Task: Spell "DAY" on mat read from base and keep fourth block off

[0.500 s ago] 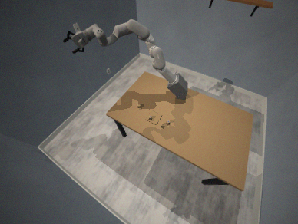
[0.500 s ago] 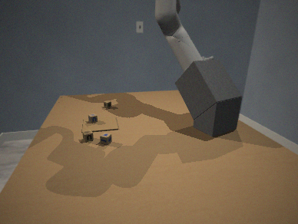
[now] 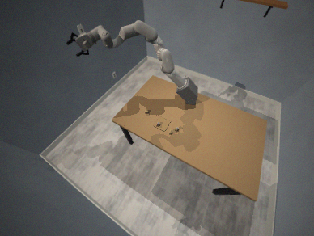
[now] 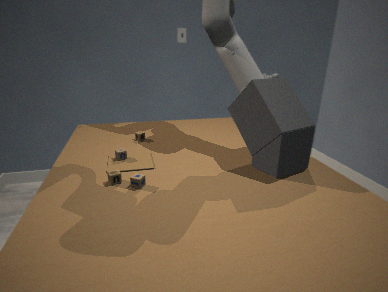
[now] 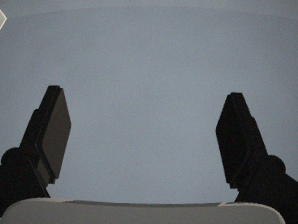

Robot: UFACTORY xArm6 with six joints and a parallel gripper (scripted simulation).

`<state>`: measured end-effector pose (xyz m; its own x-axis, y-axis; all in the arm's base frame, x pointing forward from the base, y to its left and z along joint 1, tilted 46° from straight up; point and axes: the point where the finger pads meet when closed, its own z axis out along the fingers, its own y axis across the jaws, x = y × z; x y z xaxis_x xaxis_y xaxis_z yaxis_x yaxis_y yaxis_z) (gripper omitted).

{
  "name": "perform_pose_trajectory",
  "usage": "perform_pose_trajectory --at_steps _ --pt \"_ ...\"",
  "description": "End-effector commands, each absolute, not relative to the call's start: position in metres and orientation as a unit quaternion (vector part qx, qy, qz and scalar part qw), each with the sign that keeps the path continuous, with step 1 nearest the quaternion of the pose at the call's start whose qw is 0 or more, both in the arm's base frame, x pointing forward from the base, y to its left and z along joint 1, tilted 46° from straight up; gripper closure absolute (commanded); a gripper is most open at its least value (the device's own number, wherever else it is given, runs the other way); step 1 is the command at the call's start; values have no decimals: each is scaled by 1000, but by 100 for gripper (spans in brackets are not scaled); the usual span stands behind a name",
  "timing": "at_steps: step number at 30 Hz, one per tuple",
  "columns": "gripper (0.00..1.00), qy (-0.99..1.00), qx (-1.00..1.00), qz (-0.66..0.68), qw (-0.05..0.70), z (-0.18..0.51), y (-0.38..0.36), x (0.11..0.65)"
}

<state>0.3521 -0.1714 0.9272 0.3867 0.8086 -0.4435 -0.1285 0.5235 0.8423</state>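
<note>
gripper: [image 3: 79,44] high up, well off the table's left edge, aimed at the wall; fingers spread wide, nothing between them, wrist view shows only bare wall
arm: [image 3: 139,30] stretched up and away from the work, nowhere near any block
far block: [image 4: 140,135] alone on the bare table, well apart from the mat, beyond its far edge; letter too small to read
mat: [image 4: 145,163] thin, table-coloured, flat on the table, only its outline shows
block on mat: [image 4: 120,154] the only one on the mat, near its left part; dark mark on a face, letter unreadable
near-left block: [image 4: 113,177] off the mat, just beside its front-left corner; letter unreadable
blue-top block: [image 4: 138,180] off the mat, just beside the near-left block, right of it; blue mark on top, can't tell which letter
progress: looks barely begun. One block of three on the mat, no row, three off it
left to do: judging by layout, bring two more lettered blocks on, line up D-A-Y for base-side reading, keep the fourth off, release
table: [image 3: 227,137] tan wood-tone top, dark legs, wide arm shadows across the block area
base: [image 4: 280,132] grey box on the table's far side
room: grey patchy floor [image 3: 101,182], blue-grey walls, white outlet [image 4: 182,34] on the wall, wooden shelf [image 3: 267,3] top right
</note>
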Motion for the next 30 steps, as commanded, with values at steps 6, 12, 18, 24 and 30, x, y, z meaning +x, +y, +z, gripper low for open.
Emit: perform_pose_trajectory --at_steps 6,12,18,24,30 --pt "0 456 372 317 744 927 -171 352" --pt "0 471 380 336 722 906 -173 378" --pt "0 496 393 369 681 864 -172 422" --pt "0 514 403 397 645 827 -168 457" --pt "0 534 416 431 597 776 -157 500"
